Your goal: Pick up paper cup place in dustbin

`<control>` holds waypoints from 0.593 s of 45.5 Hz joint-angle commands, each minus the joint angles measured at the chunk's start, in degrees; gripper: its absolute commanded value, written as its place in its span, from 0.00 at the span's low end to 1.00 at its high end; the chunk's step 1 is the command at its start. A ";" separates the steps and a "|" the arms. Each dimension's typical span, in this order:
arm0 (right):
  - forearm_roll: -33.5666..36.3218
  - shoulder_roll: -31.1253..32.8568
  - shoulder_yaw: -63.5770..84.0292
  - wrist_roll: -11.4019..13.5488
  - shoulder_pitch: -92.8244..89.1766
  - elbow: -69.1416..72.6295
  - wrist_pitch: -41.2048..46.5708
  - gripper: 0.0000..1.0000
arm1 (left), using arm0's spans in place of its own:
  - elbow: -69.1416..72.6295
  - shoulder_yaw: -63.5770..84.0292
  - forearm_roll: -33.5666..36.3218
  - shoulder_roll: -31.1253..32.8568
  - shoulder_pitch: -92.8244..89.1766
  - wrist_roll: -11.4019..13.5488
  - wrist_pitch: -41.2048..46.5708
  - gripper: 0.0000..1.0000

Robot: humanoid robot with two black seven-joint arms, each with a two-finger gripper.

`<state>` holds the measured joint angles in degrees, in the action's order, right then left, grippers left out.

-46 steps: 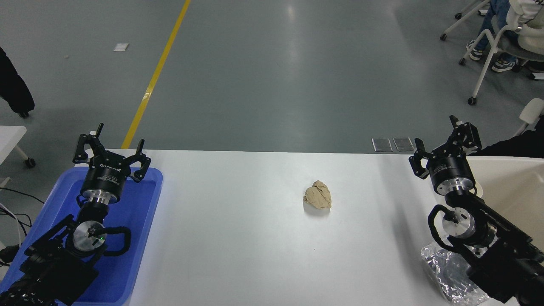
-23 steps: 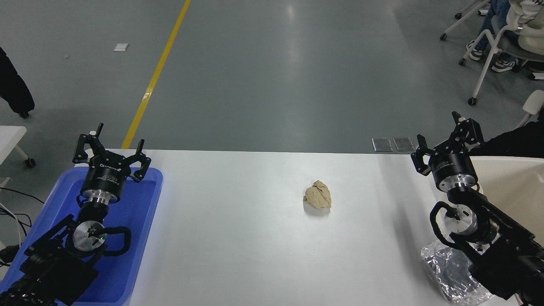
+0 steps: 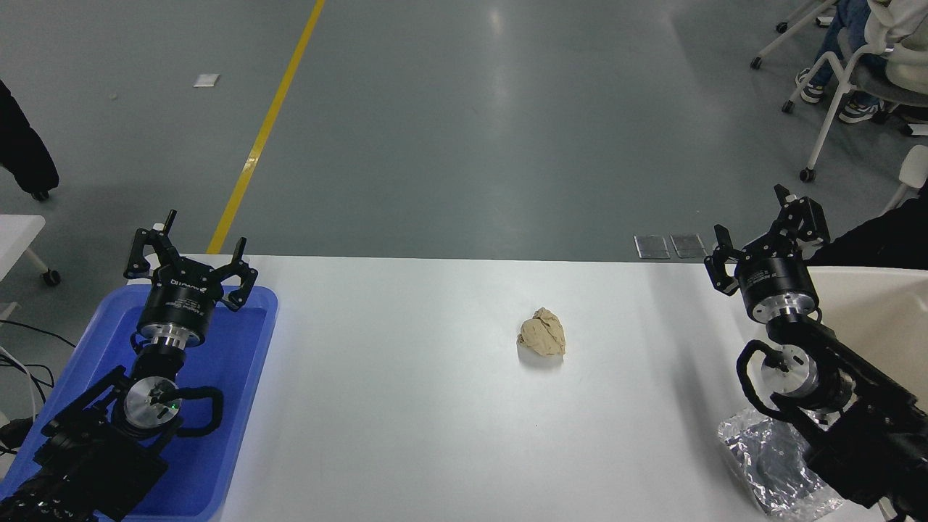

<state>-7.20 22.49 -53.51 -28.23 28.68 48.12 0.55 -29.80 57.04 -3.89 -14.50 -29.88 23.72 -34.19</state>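
Observation:
The paper cup is out of view. The dustbin, a cream-beige tub, stands at the table's far right, partly cut off by the picture's edge and by my right arm. My right gripper is open and empty, raised over the table's far edge at the dustbin's left rim. My left gripper is open and empty, parked at the lower left over the blue tray.
A crumpled tan paper ball lies mid-table. A crinkled silver foil tray sits at the front right under my right arm. The blue plastic tray is at the left. A seated person and chairs are at the top right.
My right gripper has moved slightly up and to the right, staying open and empty. The left arm has not moved.

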 commanded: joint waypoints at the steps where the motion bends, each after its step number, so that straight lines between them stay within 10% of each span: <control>1: 0.08 5.18 5.07 0.28 2.42 0.31 -0.46 1.00 | 0.00 0.00 -0.06 0.00 -0.01 0.01 0.00 1.00; 11: 0.08 16.87 20.52 1.68 10.76 0.31 -0.64 1.00 | 0.00 0.00 -0.06 0.00 -0.01 0.01 0.00 1.00; 21: -0.01 26.46 51.80 11.26 30.44 0.31 -0.11 1.00 | 0.00 0.00 -0.06 0.00 -0.01 0.01 0.00 1.00; 27: -0.19 27.08 70.88 12.94 42.58 0.22 0.33 1.00 | 0.00 0.00 0.03 0.00 -0.01 0.01 0.00 1.00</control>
<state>-7.17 43.92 -13.36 -20.47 52.04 48.42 0.34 -29.81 57.04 -3.92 -14.50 -29.89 23.73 -34.19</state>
